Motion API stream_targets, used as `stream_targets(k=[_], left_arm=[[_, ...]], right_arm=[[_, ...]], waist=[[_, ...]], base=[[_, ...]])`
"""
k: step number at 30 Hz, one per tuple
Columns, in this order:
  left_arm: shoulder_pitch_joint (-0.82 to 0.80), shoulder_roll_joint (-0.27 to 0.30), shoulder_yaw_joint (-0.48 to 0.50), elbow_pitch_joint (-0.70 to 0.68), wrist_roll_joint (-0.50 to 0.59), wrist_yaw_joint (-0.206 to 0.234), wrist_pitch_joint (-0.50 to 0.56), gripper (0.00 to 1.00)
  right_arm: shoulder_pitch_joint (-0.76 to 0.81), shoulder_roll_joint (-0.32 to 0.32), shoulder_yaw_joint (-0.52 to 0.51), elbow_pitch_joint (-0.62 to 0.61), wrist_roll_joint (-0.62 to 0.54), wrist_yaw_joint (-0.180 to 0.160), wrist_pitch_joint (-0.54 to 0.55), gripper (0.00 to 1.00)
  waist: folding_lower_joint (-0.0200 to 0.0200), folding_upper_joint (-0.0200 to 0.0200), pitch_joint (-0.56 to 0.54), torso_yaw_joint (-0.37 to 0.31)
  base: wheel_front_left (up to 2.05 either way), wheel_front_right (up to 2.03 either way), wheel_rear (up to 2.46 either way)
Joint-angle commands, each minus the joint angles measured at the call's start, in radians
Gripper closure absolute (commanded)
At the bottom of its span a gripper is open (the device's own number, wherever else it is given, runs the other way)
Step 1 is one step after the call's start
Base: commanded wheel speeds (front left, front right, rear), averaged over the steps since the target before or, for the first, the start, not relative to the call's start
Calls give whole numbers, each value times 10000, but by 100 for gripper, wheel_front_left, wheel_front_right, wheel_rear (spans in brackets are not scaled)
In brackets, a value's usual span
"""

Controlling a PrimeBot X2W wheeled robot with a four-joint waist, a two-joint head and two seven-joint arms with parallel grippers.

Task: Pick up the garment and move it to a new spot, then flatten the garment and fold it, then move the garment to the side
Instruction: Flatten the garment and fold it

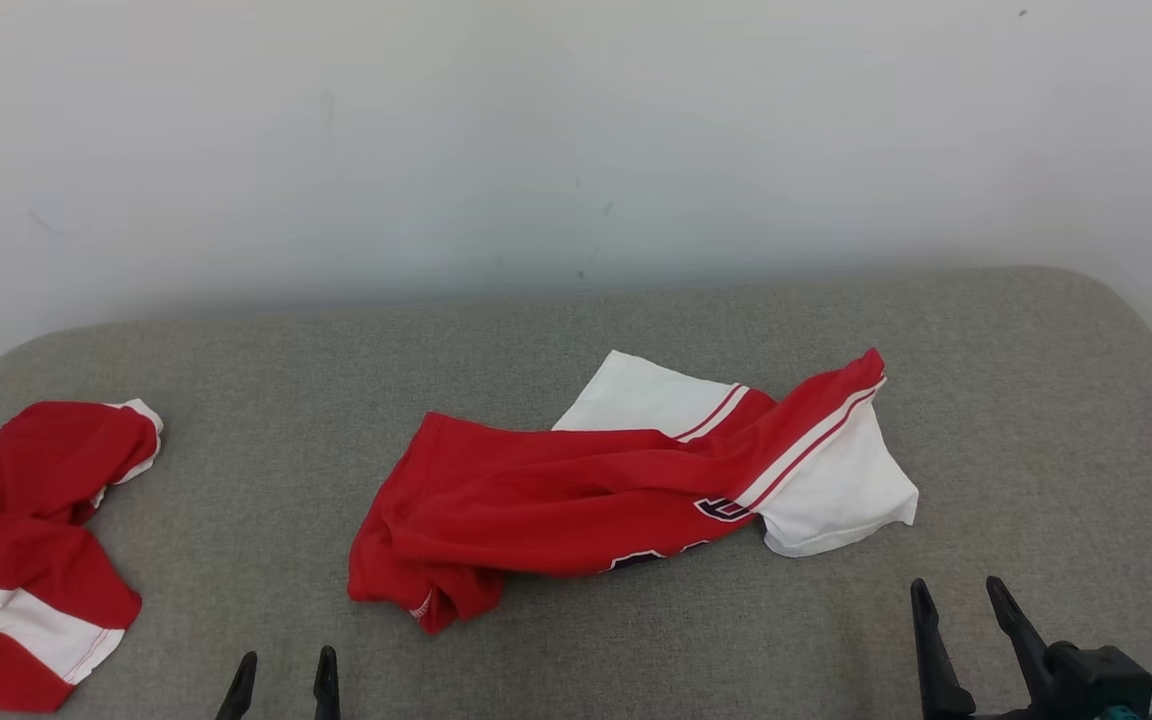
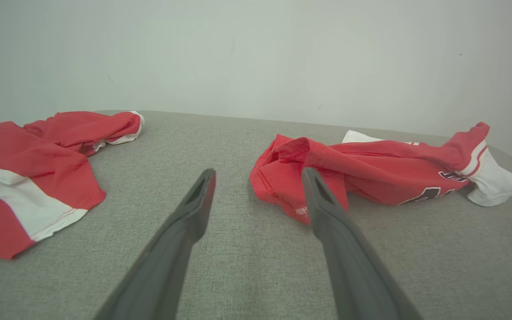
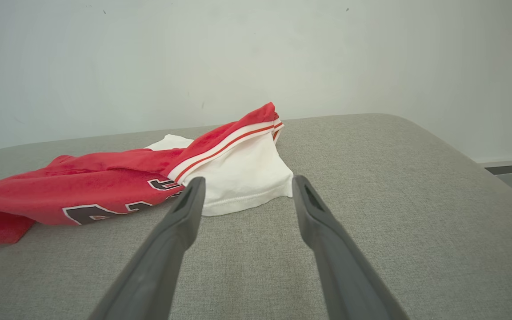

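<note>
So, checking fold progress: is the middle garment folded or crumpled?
Crumpled: the middle garment lies bunched and twisted on the grey surface, not flattened.

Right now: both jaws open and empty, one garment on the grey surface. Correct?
Not one, two: the head view shows a crumpled red-and-white garment in the middle of the grey surface and a second garment at its left edge. The jaws of the left gripper and right gripper are open and empty.

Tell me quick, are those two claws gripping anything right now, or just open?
Left gripper: open, holding nothing.
Right gripper: open, holding nothing.
</note>
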Motion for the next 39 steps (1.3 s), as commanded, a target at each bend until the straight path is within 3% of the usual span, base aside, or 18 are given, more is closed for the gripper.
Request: stream_targets(k=[1, 8, 13, 21, 29, 33, 39], left_arm=[[-101, 0, 10, 64, -51, -18, -34, 0], [-712, 9, -168, 617, -274, -41, -33, 0], [-1983, 307, -644, 1254, -378, -92, 690, 0], [-4728, 342, -1056, 2619, -844, -51, 3489, 0], [-6971, 398, -1041, 4015, -1088, 776, 7329, 0], [-7554, 544, -1244, 4158, -1015, 920, 8779, 0], [-7934, 738, -1490, 3969, -894, 913, 9656, 0]], right_arm=[[-92, 18, -4, -11, 26, -19, 3, 0], [-533, 28, -16, 72, 168, -19, 448, 0], [-1463, -339, -150, 443, 196, -19, 1740, 0], [-3391, -815, -99, 1328, 95, -19, 4071, 0], [-4976, -1203, 640, 2113, 94, -19, 5967, 0], [-5522, -1382, 1013, 2299, 262, -19, 6370, 0], [-5847, -1481, 1136, 2481, 423, -19, 6323, 0]], waist=[[0, 0, 7, 0], [0, 0, 147, 10], [0, 0, 374, 21], [0, 0, 1124, -59], [0, 0, 1979, -350], [0, 0, 2236, -400], [0, 0, 2456, -378]], base=[[0, 0, 0], [0, 0, 0], [0, 0, 0], [0, 0, 0], [0, 0, 0], [0, 0, 0], [0, 0, 0]])
